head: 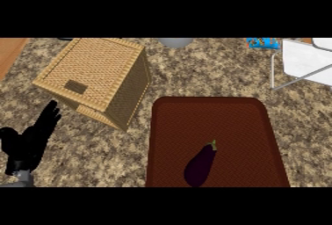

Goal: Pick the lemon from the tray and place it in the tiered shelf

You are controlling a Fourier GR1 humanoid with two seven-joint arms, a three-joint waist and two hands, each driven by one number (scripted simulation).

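Observation:
A dark brown tray (214, 118) lies on the speckled counter at centre right. On its near part lies a dark purple eggplant (201, 165), stem pointing away; no lemon shows on the tray. A white tiered shelf (303, 61) with metal legs stands at the far right, partly cut off by the edge. My left hand (29, 140) rests at the lower left, fingers straight and pointing up, holding nothing, well apart from the tray. The right hand does not show.
A woven wicker box (97, 74) stands at the upper left, between the left hand and the tray. A grey round object (175, 42) and a blue item (261, 42) sit at the far edge. A wooden strip (9, 50) borders the counter at left.

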